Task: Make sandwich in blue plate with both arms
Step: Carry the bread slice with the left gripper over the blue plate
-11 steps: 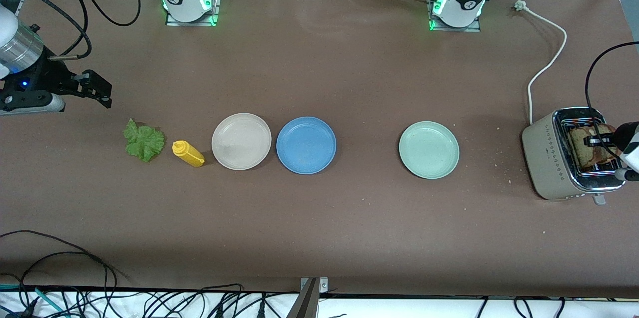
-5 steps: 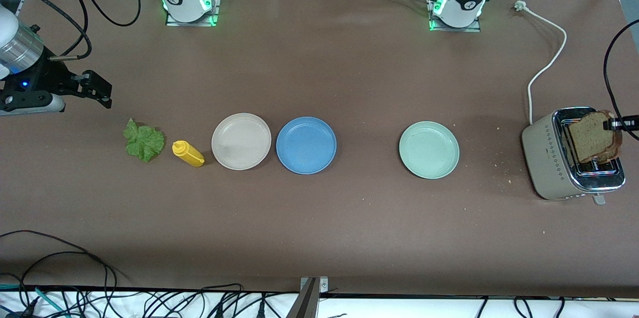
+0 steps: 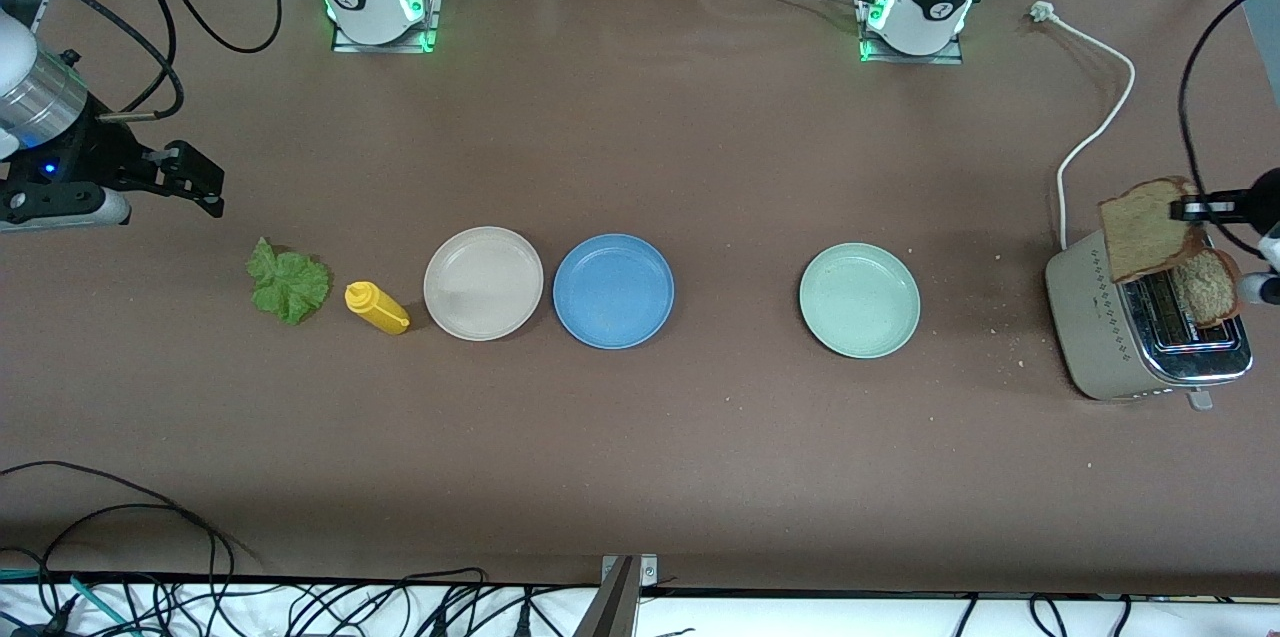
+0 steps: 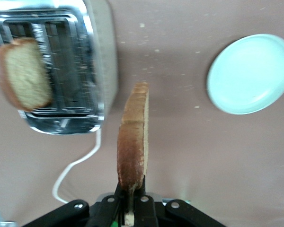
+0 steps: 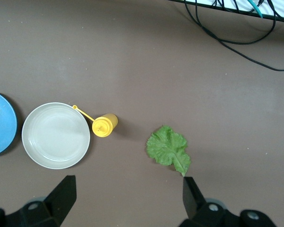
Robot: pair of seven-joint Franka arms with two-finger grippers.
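My left gripper is shut on the top edge of a brown bread slice and holds it in the air over the toaster. The left wrist view shows the slice edge-on, pinched between the gripper fingers. A second bread slice sticks up out of a toaster slot, and it also shows in the left wrist view. The blue plate is bare at mid-table. The lettuce leaf lies toward the right arm's end. My right gripper waits open above the table near it, and its fingers are spread.
A beige plate sits beside the blue plate, with a yellow squeeze bottle lying between it and the lettuce. A mint-green plate lies between the blue plate and the toaster. The toaster's white cord runs toward the left arm's base.
My left gripper has pulled the bread slice up out of the toaster and carried it higher. The second slice now shows in the slot. The right arm has not moved.
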